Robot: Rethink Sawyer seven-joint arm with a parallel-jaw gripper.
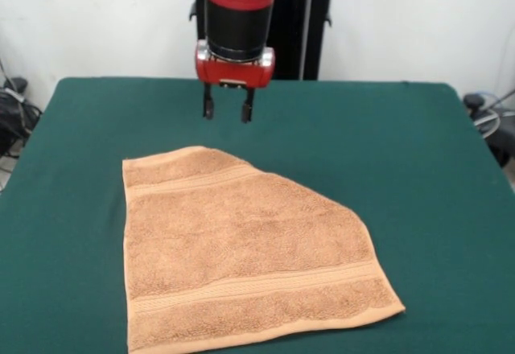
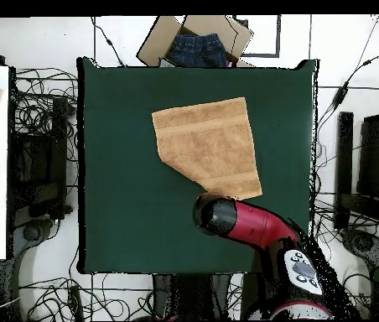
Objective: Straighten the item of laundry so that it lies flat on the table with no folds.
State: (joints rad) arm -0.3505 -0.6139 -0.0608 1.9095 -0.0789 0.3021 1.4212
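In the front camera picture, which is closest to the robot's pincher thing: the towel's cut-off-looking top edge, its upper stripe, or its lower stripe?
Measured from the tool in the front view:
1. Slanted top edge of the towel, just below the tool.
2. Upper stripe, further toward the camera.
3. Lower stripe, near the picture's bottom.

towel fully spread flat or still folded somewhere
Still folded. The towel has one corner turned under, leaving a diagonal edge on the side toward the robot; the rest lies flat on the table.
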